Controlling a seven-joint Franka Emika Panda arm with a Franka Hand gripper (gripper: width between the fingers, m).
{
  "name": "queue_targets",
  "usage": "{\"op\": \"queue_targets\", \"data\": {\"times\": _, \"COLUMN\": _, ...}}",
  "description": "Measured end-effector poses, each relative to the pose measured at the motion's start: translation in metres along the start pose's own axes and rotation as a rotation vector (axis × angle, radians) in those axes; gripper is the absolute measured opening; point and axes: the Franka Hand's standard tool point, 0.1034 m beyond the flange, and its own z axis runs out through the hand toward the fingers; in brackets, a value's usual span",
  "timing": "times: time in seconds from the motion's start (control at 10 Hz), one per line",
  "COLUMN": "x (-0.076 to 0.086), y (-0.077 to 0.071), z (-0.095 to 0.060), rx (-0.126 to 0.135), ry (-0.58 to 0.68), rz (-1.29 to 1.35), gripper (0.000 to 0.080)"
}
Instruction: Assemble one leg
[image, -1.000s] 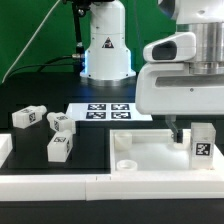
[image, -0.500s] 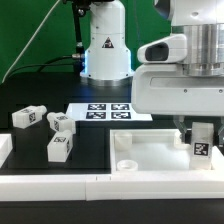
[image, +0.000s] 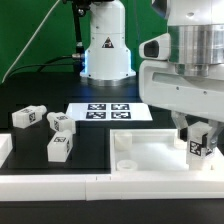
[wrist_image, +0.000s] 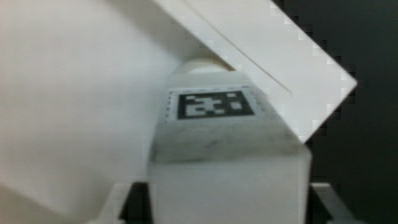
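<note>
My gripper (image: 193, 128) is shut on a leg (image: 199, 140), a small white block with a square marker, at the exterior view's right. The leg is upright and sits over the right end of the large white tray-like piece (image: 150, 158). In the wrist view the leg (wrist_image: 217, 150) runs between my fingertips (wrist_image: 128, 203), with its marker facing the camera and the tray piece's white rim (wrist_image: 267, 50) behind it. Three more legs lie on the black table at the left (image: 27, 117), (image: 62, 122), (image: 60, 148).
The marker board (image: 108, 112) lies behind the tray piece in the middle. The arm's white base (image: 105, 45) stands at the back. A small white peg (image: 126, 164) stands in the tray piece's left part. A white rail (image: 50, 184) runs along the front.
My gripper has come over the leg at the right and turned. The leg, upright before, still stands upright in my grip.
</note>
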Motion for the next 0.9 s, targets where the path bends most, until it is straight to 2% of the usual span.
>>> {"op": "queue_targets", "data": {"times": 0.3, "x": -0.0012, "y": 0.0032, "z": -0.0004, "rx": -0.012, "ry": -0.043, "rz": 0.413, "gripper": 0.0287}}
{"op": "queue_targets", "data": {"times": 0.9, "x": -0.0036, "y": 0.0060, "z": -0.0008, "rx": -0.027, "ry": -0.065, "rz": 0.804, "gripper": 0.0287}}
